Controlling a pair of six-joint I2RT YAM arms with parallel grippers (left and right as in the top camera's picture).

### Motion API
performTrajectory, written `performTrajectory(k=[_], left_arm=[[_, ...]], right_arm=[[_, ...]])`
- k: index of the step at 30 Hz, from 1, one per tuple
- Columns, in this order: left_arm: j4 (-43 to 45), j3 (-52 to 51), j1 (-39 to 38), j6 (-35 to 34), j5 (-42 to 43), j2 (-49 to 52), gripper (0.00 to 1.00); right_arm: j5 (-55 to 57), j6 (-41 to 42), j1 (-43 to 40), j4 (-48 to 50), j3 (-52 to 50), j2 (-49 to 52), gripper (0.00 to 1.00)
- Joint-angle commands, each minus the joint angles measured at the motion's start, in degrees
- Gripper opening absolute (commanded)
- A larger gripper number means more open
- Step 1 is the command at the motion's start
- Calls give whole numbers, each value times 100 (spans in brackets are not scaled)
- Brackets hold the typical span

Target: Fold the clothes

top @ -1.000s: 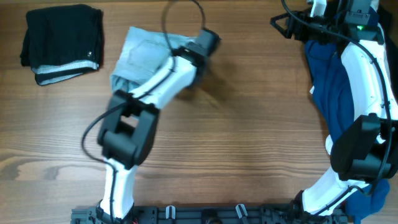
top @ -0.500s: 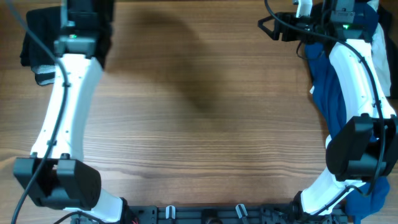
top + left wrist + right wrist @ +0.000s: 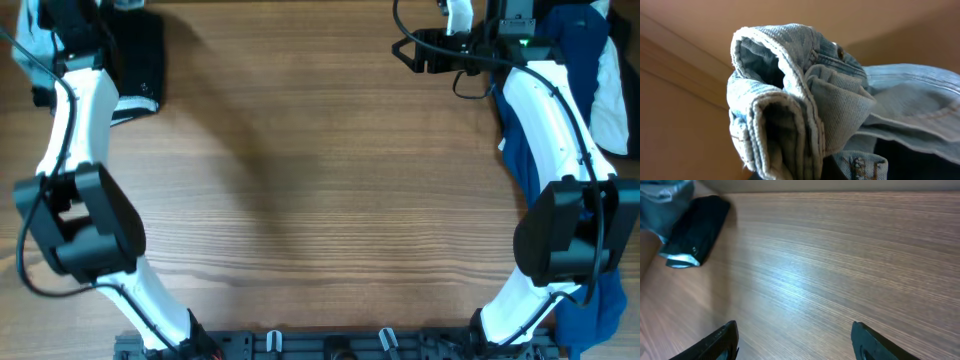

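A: Since you've got the feeds up, how far along is the fold job? Start at the base side.

B: Nearest, R side: navy heap [image 3: 525, 170] running alongside the R arm [image 3: 560, 130], loose, not folded. White piece [image 3: 612, 95] lies against it further back, also loose by the look of it.

A: R gripper?

B: R gripper [image 3: 794, 335] is out toward the far edge of the table [image 3: 320, 200], fingers [image 3: 722, 340] spread wide, nothing btwn them. It points across at the far-L corner.

A: And over there?

B: Black piece [image 3: 140, 55] lies folded flat in that corner. I'd call that one done. Denim shorts [image 3: 805, 100] are bunched right up against the L wrist cam, off the table. In the R wrist view they hang just above the black piece.

A: So the L gripper has them?

B: Prob., but its fingers are hidden behind the denim, so can't tell for sure.

A: Verdict?

B: Early, I'd say. One piece set down, shorts look doubled over and approx. at the stack, not yet laid down. The whole R heap is left to do.
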Motion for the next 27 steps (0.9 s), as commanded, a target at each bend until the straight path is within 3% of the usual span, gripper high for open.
performTrajectory(k=[1,10,13,15,18,20,21,22,23,25,27], left_arm=[[282,177,313,216,-42,37,4],[1021,284,566,214,-382,70,4],[208,284,498,35,140,79,4],[-518,284,422,-682,667,155,4],[-1224,284,326,-1209,1523,284,4],[-1851,284,96,-1692,2181,437,19],[-2059,284,-7,-1786,2391,452,39],[-2288,284,-129,-1781,2608,459,77],[-2404,284,-240,-1784,2728,459,100],[-2306,286,-542,-1786,2719,417,100],[-2184,398,-697,-2214,2564,256,100]], right_arm=[[273,-107,7,-7,-46,144,73],[284,-96,7,13,-46,407,73],[286,-98,24,61,-46,411,73],[286,-98,24,83,-46,409,73],[286,-98,24,57,-46,409,73],[286,-98,39,76,-46,409,73],[284,-96,42,79,-46,411,73],[284,-70,39,76,-46,409,73],[284,-57,39,74,-46,409,73],[284,-57,39,76,-46,409,73],[284,-57,42,74,-46,409,73]])
